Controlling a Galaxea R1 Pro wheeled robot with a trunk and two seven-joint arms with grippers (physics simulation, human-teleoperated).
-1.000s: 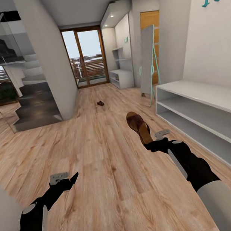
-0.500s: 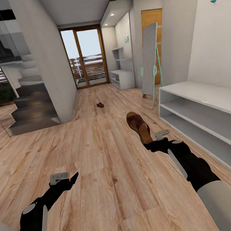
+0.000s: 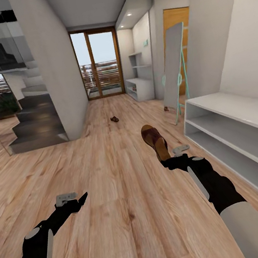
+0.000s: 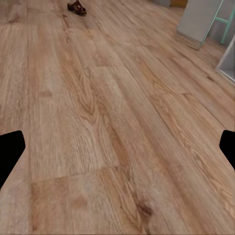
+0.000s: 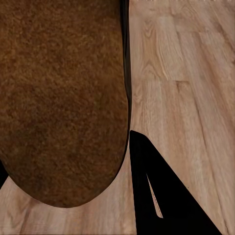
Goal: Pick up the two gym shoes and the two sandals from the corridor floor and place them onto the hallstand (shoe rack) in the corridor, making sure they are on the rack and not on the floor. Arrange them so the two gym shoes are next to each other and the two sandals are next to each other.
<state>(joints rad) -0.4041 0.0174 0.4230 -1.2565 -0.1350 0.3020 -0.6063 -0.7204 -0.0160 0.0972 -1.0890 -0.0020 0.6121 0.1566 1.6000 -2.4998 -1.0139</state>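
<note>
My right gripper (image 3: 169, 160) is shut on the heel end of one brown sandal (image 3: 153, 139), which sticks forward above the corridor floor (image 3: 119, 215). Seen from the right wrist, that sandal (image 5: 58, 98) is a broad brown surface beside a black finger (image 5: 161, 196). A second sandal (image 3: 114, 119) lies on the floor far ahead, near the glass door; it is also in the left wrist view (image 4: 77, 7). The light-grey hallstand (image 3: 233, 121) stands along the right wall. My left gripper (image 3: 77, 198) hangs open and empty over the floor (image 4: 117, 127).
A tall mirror (image 3: 175, 68) with teal legs leans on the wall beyond the hallstand, with a small dark thing (image 3: 166, 108) at its foot. Grey stairs (image 3: 38, 119) and a white pillar (image 3: 58, 73) are on the left. A glass door (image 3: 97, 64) closes the corridor's far end.
The whole picture has shifted, so the camera has moved: the hallstand and mirror sit further right. Both arms keep their pose, with the sandal still in the right gripper.
</note>
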